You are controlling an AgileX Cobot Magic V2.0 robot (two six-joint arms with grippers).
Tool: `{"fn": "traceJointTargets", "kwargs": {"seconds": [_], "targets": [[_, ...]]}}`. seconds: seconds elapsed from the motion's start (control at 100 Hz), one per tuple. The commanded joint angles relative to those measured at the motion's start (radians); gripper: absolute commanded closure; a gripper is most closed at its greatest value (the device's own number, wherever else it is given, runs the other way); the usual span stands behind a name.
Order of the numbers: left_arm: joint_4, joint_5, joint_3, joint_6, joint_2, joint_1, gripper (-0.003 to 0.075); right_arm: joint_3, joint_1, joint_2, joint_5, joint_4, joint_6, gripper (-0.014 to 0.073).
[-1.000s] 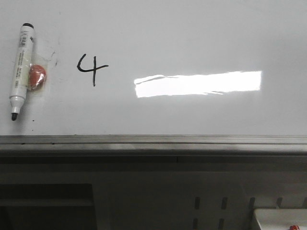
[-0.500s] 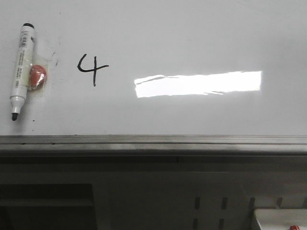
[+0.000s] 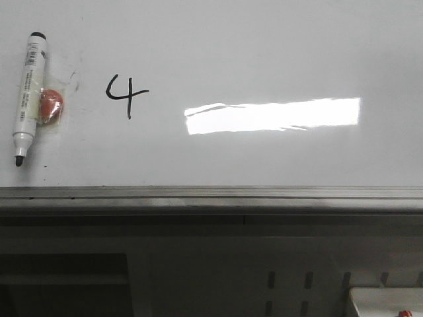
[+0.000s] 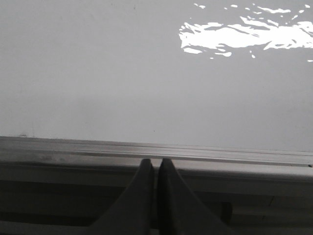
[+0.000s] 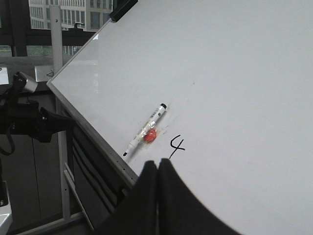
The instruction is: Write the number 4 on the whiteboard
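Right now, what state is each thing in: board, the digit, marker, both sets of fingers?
whiteboard: upright, glossy, one digit on it.
number 4: written, complete, black ink.
marker: uncapped, stuck to the board beside a red magnet, tip down.
left gripper: fingers shut, empty.
right gripper: fingers shut, empty.

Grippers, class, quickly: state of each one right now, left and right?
Left gripper: closed, holding nothing, in front of the whiteboard rail.
Right gripper: closed, holding nothing.
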Motion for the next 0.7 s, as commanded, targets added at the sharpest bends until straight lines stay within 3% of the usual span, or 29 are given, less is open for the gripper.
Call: {"fn": "traceJointTargets", "kwargs": {"seconds": [0.0, 0.69], "targets": [[0.002, -0.049, 0.032, 0.000, -0.025, 0.000, 0.0741, -0.024, -0.006, 0.008, -0.078, -0.012, -0.002, 0.0658], [0.000, -0.049, 0.032, 0.000, -0.025, 0.000, 0.0741, -0.003, -0.006, 0.004, -0.106, -0.012, -0.002, 0.0658]]}}
